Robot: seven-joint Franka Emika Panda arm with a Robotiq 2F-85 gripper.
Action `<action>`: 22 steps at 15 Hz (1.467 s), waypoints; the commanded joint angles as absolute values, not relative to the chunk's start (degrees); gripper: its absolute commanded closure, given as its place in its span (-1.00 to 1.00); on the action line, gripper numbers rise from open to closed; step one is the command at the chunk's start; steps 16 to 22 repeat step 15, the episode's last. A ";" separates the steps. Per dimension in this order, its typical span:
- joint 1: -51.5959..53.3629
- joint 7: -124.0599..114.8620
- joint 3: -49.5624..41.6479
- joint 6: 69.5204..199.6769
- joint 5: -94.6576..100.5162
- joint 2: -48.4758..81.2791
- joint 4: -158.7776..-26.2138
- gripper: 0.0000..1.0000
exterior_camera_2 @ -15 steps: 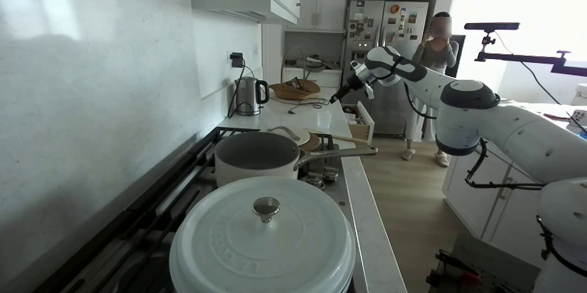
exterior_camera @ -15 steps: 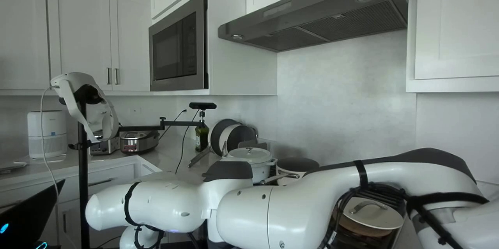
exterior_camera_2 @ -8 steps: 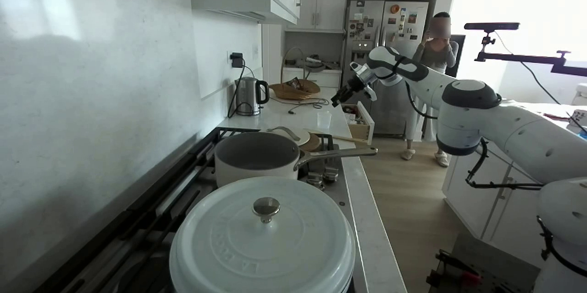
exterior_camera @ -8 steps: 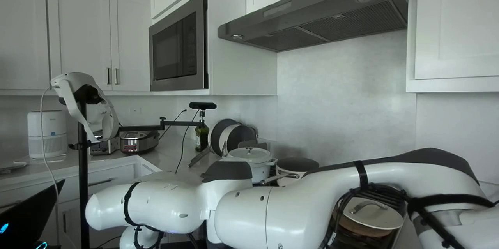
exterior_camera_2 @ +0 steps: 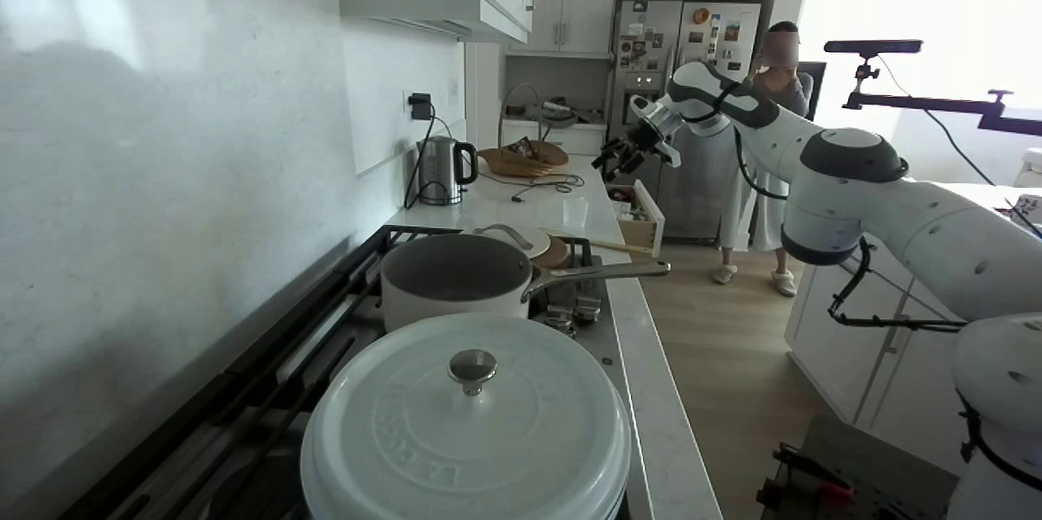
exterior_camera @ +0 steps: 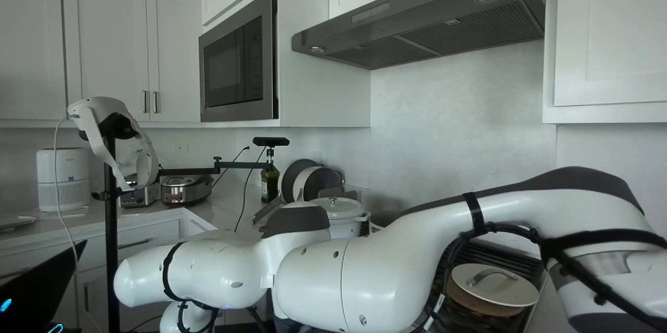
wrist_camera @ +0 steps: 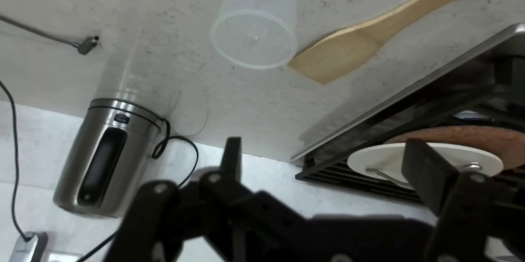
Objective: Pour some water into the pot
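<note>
Claw (wrist_camera: 329, 160) low in wrist view, fingers (wrist_camera: 426, 172) spread wide. Clear cup (wrist_camera: 255, 28) upright on worktop (wrist_camera: 246, 110). Wooden spatula (wrist_camera: 348, 51) flat, blade end just beside cup, contact unclear. Steel kettle (wrist_camera: 131, 155) by wall (wrist_camera: 283, 180), black handle (wrist_camera: 102, 167) facing camera, cord (wrist_camera: 197, 157) looping beside. Cable (wrist_camera: 41, 33) with plug (wrist_camera: 87, 45) near kettle. White lid (wrist_camera: 381, 157) over brown disc (wrist_camera: 463, 133) on stove (wrist_camera: 377, 124), partly behind one finger.

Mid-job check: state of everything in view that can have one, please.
Jaws: open, nothing between them
Kettle: upright on the counter
Plastic cup: upright, uncovered; contents unclear
Saucepan: uncovered; can't tell if it holds water
Pale casserole: covered
White lid: lying handle up
Wooden spatula: lying on the counter
Drawer: open
Refrigerator: closed
Microwave: closed
</note>
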State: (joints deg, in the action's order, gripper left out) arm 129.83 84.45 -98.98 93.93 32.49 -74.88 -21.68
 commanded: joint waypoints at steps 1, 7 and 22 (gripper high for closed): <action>128.59 88.20 -97.27 89.86 32.27 -72.10 -22.82 -1.00; 128.45 88.25 -95.33 88.76 32.57 -71.45 -22.18 -1.00; 128.34 88.29 -95.22 88.42 32.57 -71.13 -22.04 -1.00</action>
